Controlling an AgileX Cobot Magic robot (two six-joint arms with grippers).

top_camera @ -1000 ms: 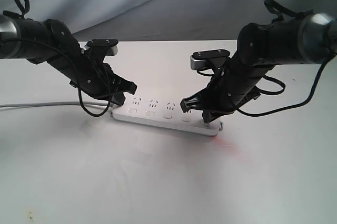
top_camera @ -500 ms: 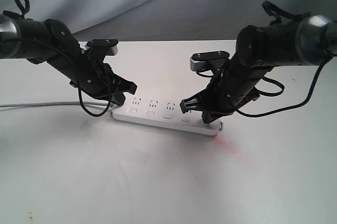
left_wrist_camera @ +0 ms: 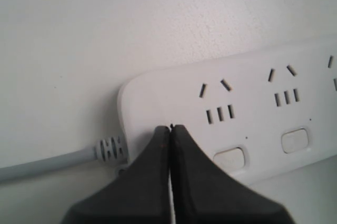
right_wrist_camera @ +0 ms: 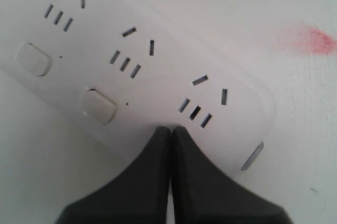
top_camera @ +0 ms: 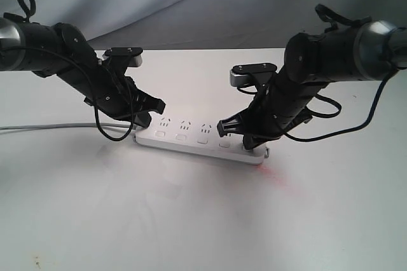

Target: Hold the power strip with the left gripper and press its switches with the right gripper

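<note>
Pinning power strip (top_camera: 191, 135) left end with left gripper (left_wrist_camera: 170, 128), fingers (left_wrist_camera: 147, 182) together. Seemingly pressing rightmost of switches (right_wrist_camera: 97, 105) with right gripper (right_wrist_camera: 170, 128), fingers likewise together. Probably four left.

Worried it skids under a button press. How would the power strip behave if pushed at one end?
Probably stiff: the power strip is a flat bar lying flush on the table. Its smooth shell suggests it may slide or pivot. The thin cord looks floppy, hardly an anchor.

Lab setup: white table (top_camera: 191, 220), grey backdrop (top_camera: 191, 4)
</note>
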